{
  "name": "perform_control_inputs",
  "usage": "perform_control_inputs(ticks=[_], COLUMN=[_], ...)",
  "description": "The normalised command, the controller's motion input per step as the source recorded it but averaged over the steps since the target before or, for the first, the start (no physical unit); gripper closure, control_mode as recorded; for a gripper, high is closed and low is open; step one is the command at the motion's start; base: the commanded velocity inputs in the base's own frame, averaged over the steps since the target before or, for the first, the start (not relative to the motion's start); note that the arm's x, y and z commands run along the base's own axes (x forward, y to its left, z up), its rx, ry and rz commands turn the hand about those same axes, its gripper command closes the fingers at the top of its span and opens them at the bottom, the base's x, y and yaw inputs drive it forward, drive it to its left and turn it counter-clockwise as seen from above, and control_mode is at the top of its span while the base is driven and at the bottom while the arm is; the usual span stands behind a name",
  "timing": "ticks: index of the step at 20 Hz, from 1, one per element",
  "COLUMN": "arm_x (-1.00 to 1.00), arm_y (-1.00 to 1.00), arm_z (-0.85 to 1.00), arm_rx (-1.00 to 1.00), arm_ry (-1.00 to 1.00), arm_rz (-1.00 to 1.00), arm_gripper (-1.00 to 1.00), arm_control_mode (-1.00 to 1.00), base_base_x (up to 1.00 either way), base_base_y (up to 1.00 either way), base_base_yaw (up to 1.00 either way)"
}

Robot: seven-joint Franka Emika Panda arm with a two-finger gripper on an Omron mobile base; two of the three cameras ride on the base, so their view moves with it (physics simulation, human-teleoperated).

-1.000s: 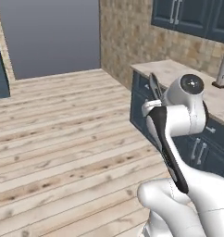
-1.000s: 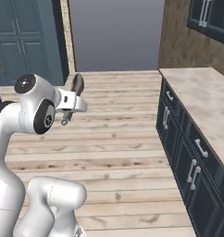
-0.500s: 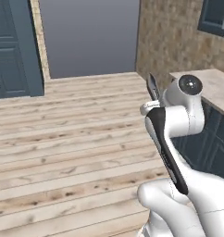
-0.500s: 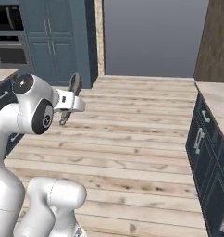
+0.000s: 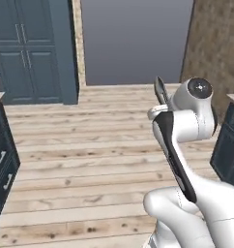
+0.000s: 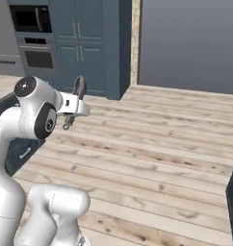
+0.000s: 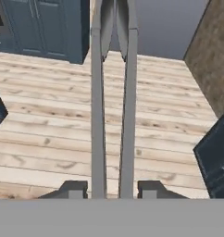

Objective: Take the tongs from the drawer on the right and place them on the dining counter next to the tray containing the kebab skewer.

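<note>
Slim grey metal tongs run up the middle of the hand view, their two thin arms side by side, and my gripper is shut on them near their lower end. From the left base camera the tongs stick up dark from the gripper, held high over the wooden floor. In the right base view the tongs rise above the gripper in the same way. The drawer and the tray are out of view.
Open plank floor lies ahead. A tall navy cabinet stands at the back left, beside a grey opening. Navy drawers with bar handles sit at the left, a navy cabinet at the right. A wall oven shows at the left.
The whole picture has shifted: the base has turned left, so counters and walls slid to the right. The arm holds its pose and the tongs stay in the gripper.
</note>
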Motion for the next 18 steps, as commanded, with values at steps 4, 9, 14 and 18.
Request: perform_control_inputs(ticks=[4, 9, 14, 18], arm_x=[0.00, 0.00, 0.00, 0.00], arm_y=[0.00, 0.00, 0.00, 0.00], arm_z=[0.00, 0.00, 0.00, 0.00], arm_rx=[0.00, 0.00, 0.00, 0.00], arm_ry=[0.00, 0.00, 0.00, 0.00], arm_rz=[0.00, 0.00, 0.00, 0.00], arm_gripper=[1.00, 1.00, 1.00, 1.00], arm_control_mode=[1.00, 1.00, 1.00, 1.00], base_base_x=[0.95, 0.70, 0.69, 0.74], base_base_y=[0.00, 0.00, 0.00, -0.03], base_base_yaw=[0.61, 0.65, 0.59, 0.51])
